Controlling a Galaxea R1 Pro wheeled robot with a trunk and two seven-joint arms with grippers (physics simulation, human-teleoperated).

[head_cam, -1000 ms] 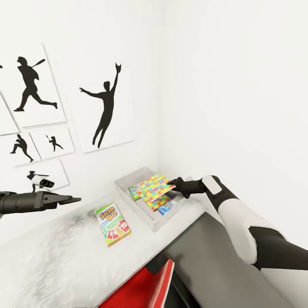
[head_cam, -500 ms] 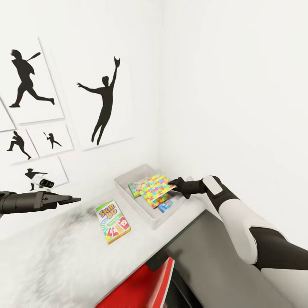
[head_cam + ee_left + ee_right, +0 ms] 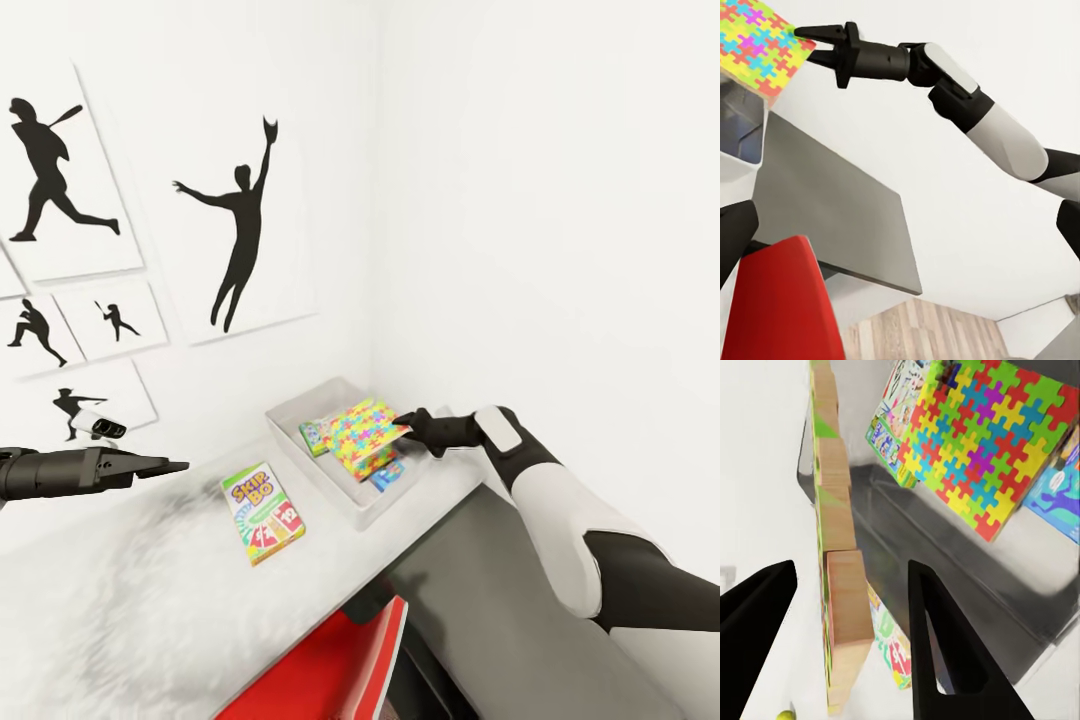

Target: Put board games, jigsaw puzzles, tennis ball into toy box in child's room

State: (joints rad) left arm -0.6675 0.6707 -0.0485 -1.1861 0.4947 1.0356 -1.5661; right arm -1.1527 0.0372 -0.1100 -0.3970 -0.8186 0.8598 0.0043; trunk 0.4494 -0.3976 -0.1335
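While my right end effector (image 3: 404, 429) has its fingers apart around the edge of one jigsaw puzzle (image 3: 368, 436), with gaps showing on both sides in the right wrist view, that board sits tilted over the toy box (image 3: 300, 418), and I judge it could slide or tip before I let go. If it drops edge-first it may come to rest propped on the second puzzle (image 3: 984, 441) and the blue game box (image 3: 387, 480) already inside, or catch the sloping rim and spill onto the worktop (image 3: 150, 590). The SKIP-BO box (image 3: 263, 511) lies flat on the worktop just beside the bin, not yet stowed. My left end effector (image 3: 165, 466) hovers well apart from it; whether its fingers are spread I cannot tell.
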